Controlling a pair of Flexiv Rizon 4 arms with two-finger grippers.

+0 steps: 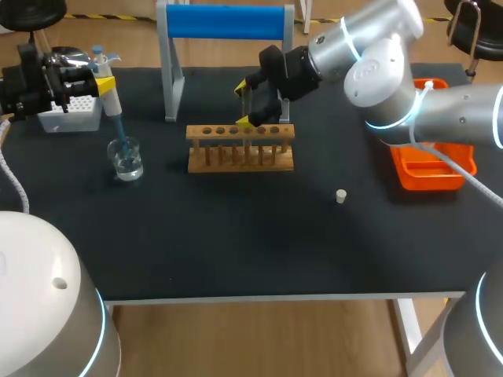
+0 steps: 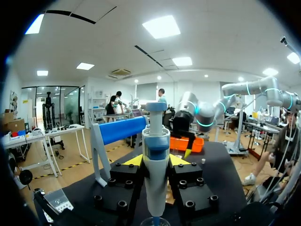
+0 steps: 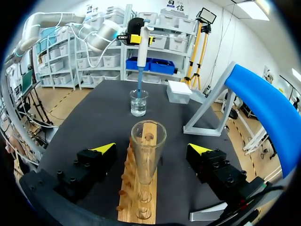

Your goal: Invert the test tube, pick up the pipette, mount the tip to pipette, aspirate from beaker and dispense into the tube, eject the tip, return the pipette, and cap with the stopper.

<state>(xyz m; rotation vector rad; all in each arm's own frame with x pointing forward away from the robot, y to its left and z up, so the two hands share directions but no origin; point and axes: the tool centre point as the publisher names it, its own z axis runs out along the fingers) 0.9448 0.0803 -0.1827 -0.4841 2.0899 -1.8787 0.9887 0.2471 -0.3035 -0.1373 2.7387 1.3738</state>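
Note:
My left gripper (image 2: 156, 161) is shut on the white and blue pipette (image 2: 155, 136), which it holds upright. In the head view the pipette (image 1: 107, 88) stands over the glass beaker (image 1: 126, 158), its blue tip down in the liquid. My right gripper (image 3: 150, 149) is open over the wooden rack (image 3: 140, 207), its fingers on either side of the clear test tube (image 3: 147, 141). The tube stands upright in the rack, mouth up, touched by neither finger. The small white stopper (image 1: 340, 195) lies on the mat to the right of the rack (image 1: 240, 147).
A white tip box (image 1: 71, 111) sits at the back left by my left arm. Behind the rack stands a grey frame with a blue roll (image 1: 225, 22). At the right edge is an orange tray (image 1: 429, 170).

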